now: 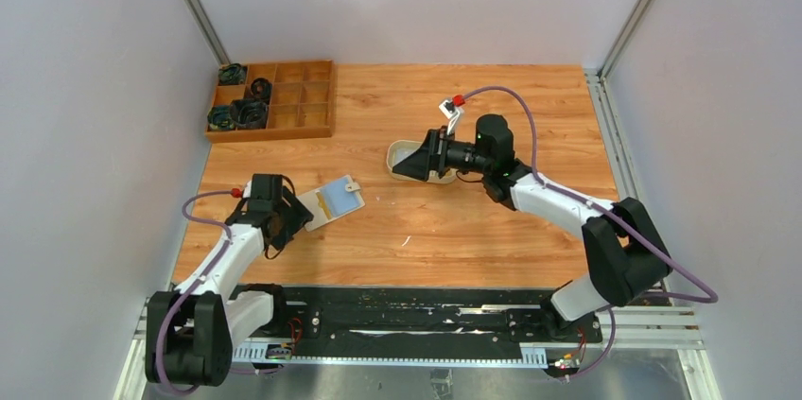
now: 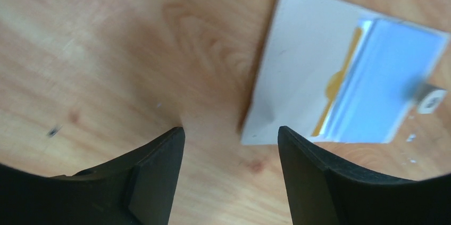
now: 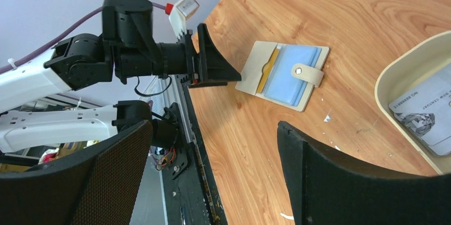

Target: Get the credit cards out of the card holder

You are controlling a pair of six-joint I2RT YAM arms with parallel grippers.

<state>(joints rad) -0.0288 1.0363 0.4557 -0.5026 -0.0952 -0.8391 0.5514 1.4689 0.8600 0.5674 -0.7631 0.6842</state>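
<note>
white arms (image 1: 558, 203), black joints (image 1: 619, 253) — purple cables (image 1: 530, 126)

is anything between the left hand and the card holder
Nothing visible. The open left hand sits just short of the card holder, at its near corner, with only bare wooden table between them. The holder lies open, with a yellow card edge showing in its pocket.

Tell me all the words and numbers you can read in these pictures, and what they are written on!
"NO", then more capital letters too small to read surely: printed along one edge of the pale card lying in the beige tray.
The rest of that card: a greyish picture, and a second line of small print, partly readable as "NEW".
Open card holder: no writing shows on it.
Nothing else carries readable text.
</note>
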